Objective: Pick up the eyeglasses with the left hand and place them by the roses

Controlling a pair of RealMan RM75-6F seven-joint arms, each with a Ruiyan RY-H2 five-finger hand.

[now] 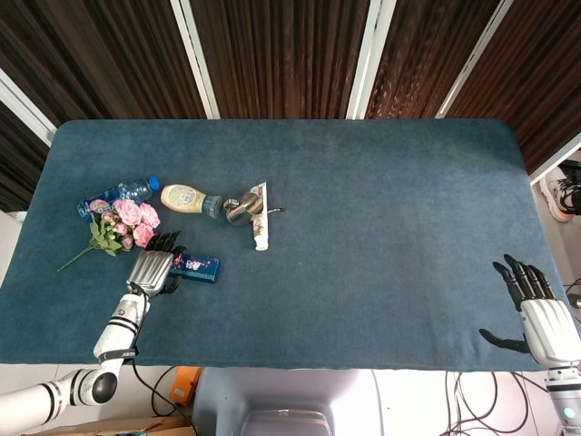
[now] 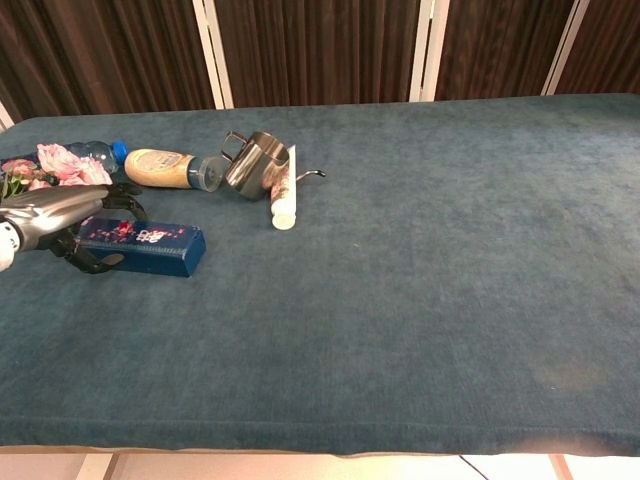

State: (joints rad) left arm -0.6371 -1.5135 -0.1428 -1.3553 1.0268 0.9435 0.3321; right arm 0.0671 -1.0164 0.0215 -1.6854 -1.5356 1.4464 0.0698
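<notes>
At the near left of the table [image 1: 363, 272], your left hand [image 1: 156, 268] lies low just below the roses [image 1: 132, 222], its dark fingers curled forward towards the blooms and against the left end of the blue box [image 1: 198, 266]. From the chest camera the same hand [image 2: 55, 218] sits in front of that box [image 2: 145, 245], with thin dark loops [image 2: 90, 263] showing under and around the fingers. They could be the frame of the eyeglasses or only the fingers themselves; you cannot tell from either view, so you cannot say whether the hand has hold of anything.

No eyeglasses lie in plain sight anywhere else on the cloth. My reading is that they are in or under that hand, which would put them already next to the roses [image 2: 60, 165]. If so, the pick-up and the carry are done, and what you have left is the release: open the fingers, leave the glasses flat beside the flowers, and lift clear without dragging the box or the stems.

Your right hand [image 1: 536, 309] is raised above the near right of the table, fingers spread and holding nothing, well apart from everything.
</notes>
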